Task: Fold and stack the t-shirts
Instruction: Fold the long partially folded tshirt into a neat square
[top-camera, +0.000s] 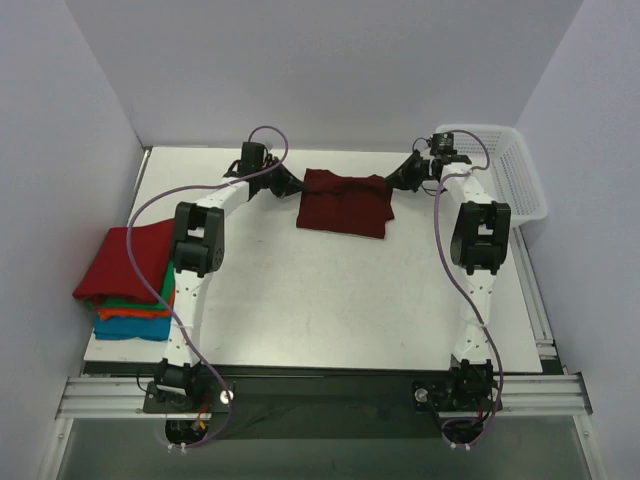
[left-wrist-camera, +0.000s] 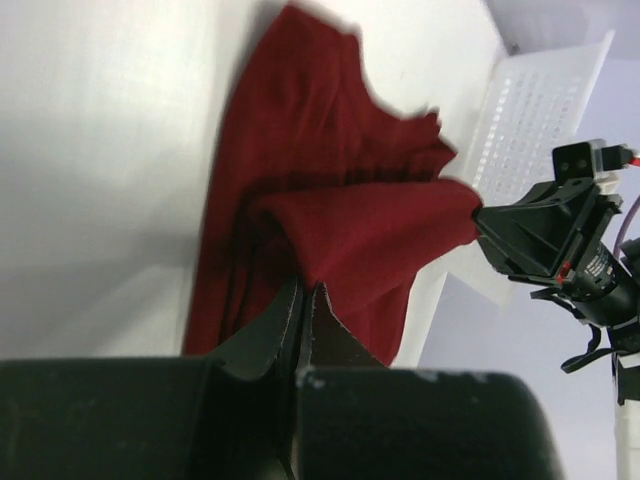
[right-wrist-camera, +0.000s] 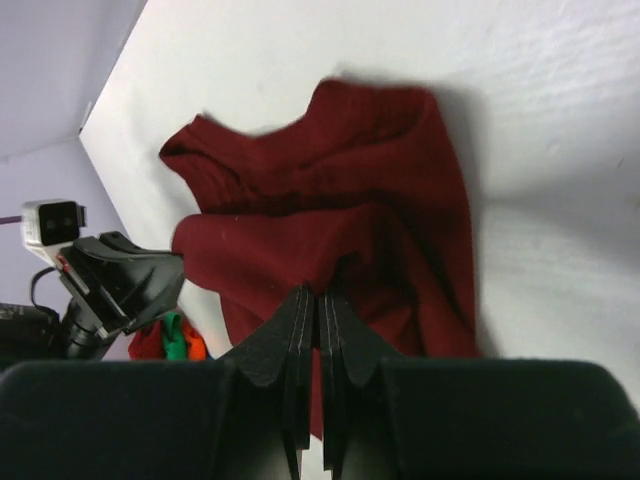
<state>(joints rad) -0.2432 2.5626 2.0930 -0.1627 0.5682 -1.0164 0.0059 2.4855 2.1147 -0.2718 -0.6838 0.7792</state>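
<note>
A dark maroon t-shirt (top-camera: 345, 202) lies at the back middle of the white table (top-camera: 320, 300), partly folded. My left gripper (top-camera: 291, 184) is shut on its left edge and my right gripper (top-camera: 399, 177) is shut on its right edge. In the left wrist view the left gripper (left-wrist-camera: 305, 290) pinches a raised fold of the maroon t-shirt (left-wrist-camera: 330, 200), with the right gripper (left-wrist-camera: 482, 215) at the fold's far end. The right wrist view shows the right gripper (right-wrist-camera: 322, 292) pinching the maroon t-shirt (right-wrist-camera: 330, 190). Folded t-shirts, red over green, orange and blue, form a stack (top-camera: 128, 282) at the table's left edge.
A white mesh basket (top-camera: 510, 170) stands at the back right corner, seen also in the left wrist view as the basket (left-wrist-camera: 530, 110). Grey walls close the table on the left, back and right. The arm bases sit on the rail (top-camera: 320, 392) at the near edge.
</note>
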